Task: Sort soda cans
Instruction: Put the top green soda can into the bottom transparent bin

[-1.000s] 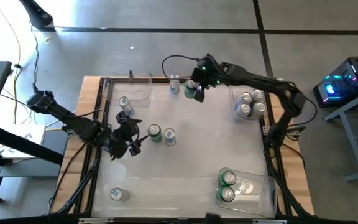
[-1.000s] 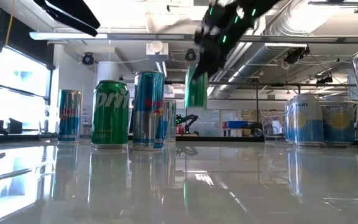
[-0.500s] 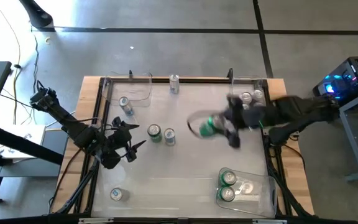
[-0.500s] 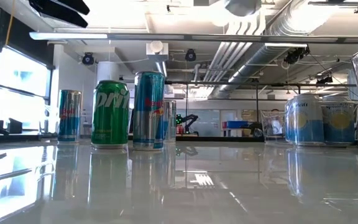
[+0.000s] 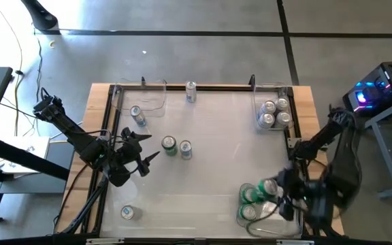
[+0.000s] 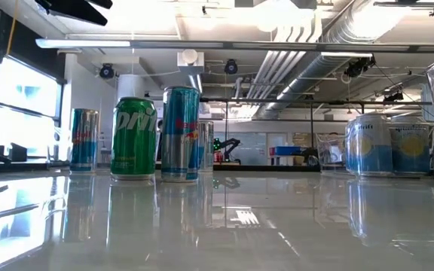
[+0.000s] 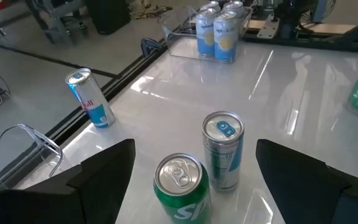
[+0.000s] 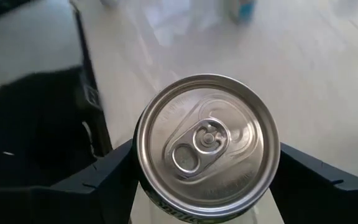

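Observation:
My right gripper hangs over the near-right clear bin, shut on a green soda can whose silver top faces the wrist camera. Two green cans stand in that bin. My left gripper is open at the table's left. Just beyond its fingers a green can and a silver-blue can stand on their bases. A blue can stands farther off. My right gripper pinches the green can between its two fingers, on opposite sides of the body just under the top rim. The fingers come slanting down from above. The can is lifted clear, above the near-right bin.
A far-right bin holds several silver-white cans. A far-left bin has a blue can at its near side. Single cans stand at the far edge and the near left. A black frame rims the table.
My right gripper has swung fast from the far middle of the table to the near right, carrying the green can clear of the table, and has rolled on the way. My left gripper has shifted a little toward the left edge and turned.

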